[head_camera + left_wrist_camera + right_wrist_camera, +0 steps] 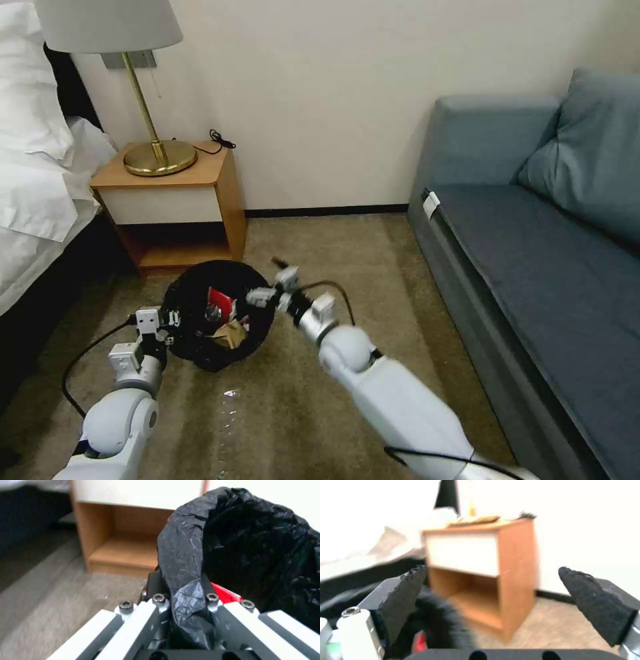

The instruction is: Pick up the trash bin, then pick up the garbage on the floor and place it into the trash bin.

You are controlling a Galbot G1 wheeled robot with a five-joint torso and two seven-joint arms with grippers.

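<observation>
Left tool (181,605) clenched on trash bin (200,347) rim at 9 o'clock; right tool (270,283) released over rim at 3 o'clock; carpet (333,253) open beyond.

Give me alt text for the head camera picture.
The left hand grips the rim of a small round bin lined with a black plastic bag, holding red and brown litter; the open right hand hovers over it, above tan carpet.

Bin liner (253,542) crinkly glossy plastic; nightstand (175,207) smooth wood; carpet (373,267) rough.
</observation>
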